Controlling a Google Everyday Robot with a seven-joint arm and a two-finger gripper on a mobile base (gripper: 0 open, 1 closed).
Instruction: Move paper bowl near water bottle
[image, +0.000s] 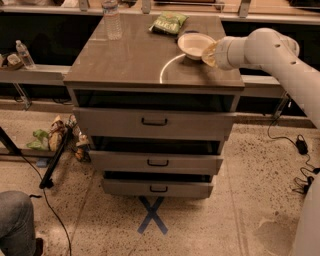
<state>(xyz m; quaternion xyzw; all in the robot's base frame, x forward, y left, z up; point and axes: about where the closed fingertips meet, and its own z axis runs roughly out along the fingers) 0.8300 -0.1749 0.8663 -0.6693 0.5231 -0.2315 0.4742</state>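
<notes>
The off-white paper bowl (194, 44) is over the back right part of the brown cabinet top (130, 60). My gripper (209, 53) reaches in from the right on the white arm and is shut on the bowl's right rim. The tall clear ribbed water bottle (112, 20) stands upright at the back left of the top, well to the left of the bowl. A green snack bag (169, 22) lies between them at the back edge.
The cabinet has three drawers (154, 121) pulled partly open. A small clear bottle with a white cap (24, 54) stands on a low shelf at left. Cables and litter lie on the floor at left, and a blue tape X (152, 215) marks the floor in front.
</notes>
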